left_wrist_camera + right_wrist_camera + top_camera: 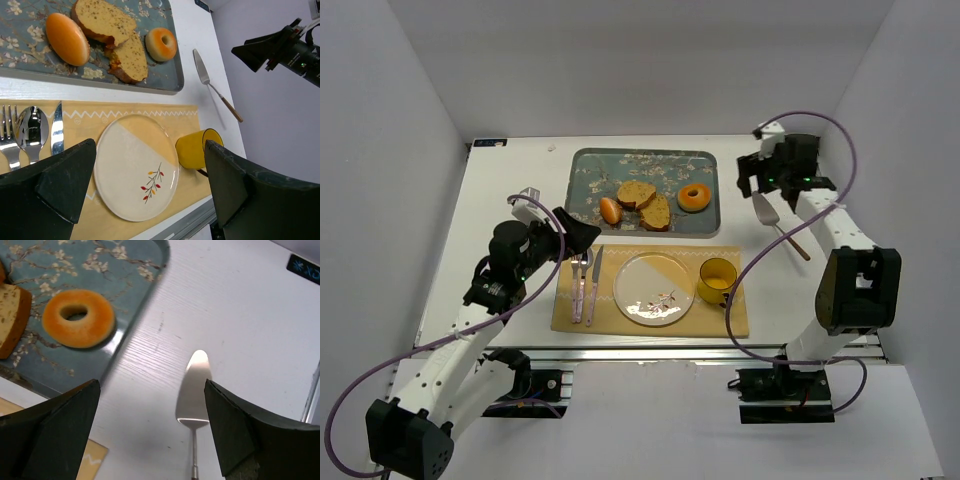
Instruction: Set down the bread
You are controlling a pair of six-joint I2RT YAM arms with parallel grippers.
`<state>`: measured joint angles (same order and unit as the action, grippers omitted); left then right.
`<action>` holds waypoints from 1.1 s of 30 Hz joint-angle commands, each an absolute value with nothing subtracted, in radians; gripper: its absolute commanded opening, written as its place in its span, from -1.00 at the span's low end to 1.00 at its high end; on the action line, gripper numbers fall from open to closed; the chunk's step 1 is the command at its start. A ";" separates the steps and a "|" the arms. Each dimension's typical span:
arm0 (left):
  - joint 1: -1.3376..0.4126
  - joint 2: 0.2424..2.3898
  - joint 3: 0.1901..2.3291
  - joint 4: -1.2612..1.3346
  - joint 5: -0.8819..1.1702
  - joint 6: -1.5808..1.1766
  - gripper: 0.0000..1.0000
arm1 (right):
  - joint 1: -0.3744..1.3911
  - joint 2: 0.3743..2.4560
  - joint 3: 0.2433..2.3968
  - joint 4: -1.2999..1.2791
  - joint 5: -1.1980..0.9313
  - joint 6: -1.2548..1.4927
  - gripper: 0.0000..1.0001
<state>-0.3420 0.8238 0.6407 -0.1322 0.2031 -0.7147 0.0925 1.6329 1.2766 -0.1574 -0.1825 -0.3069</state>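
Two slices of brown bread (636, 193) (656, 212) lie side by side on the blue floral tray (590, 170), between an orange roll (610, 210) and a glazed doughnut (694, 197). In the left wrist view the slices (102, 20) (131, 56) are at the top. My left gripper (578, 235) (150, 185) is open and empty, above the placemat near the white plate (130, 150). My right gripper (752, 180) (150, 432) is open and empty, over the table right of the tray, above a cake server (194, 395). One slice's edge (10, 320) shows at the left there.
A yellow placemat (740, 318) holds the white plate (653, 288), a yellow cup (716, 281), and a fork, spoon and knife (584, 285). The cake server (767, 210) lies on the white table right of the tray. White walls enclose the table.
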 commanded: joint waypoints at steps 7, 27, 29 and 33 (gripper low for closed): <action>-0.337 0.793 0.667 -0.094 0.224 -0.703 0.96 | -0.245 1.534 1.263 -0.324 -0.767 -0.623 0.61; -0.336 0.770 0.614 -0.075 0.238 -0.716 0.96 | -0.336 1.581 0.963 -0.224 -0.520 -0.827 0.35; -0.336 0.770 0.612 -0.074 0.235 -0.716 0.96 | -0.337 1.607 0.976 -0.221 -0.503 -0.827 0.33; -0.336 0.775 0.603 -0.061 0.232 -0.719 0.96 | -0.341 1.678 1.008 -0.210 -0.492 -0.838 0.31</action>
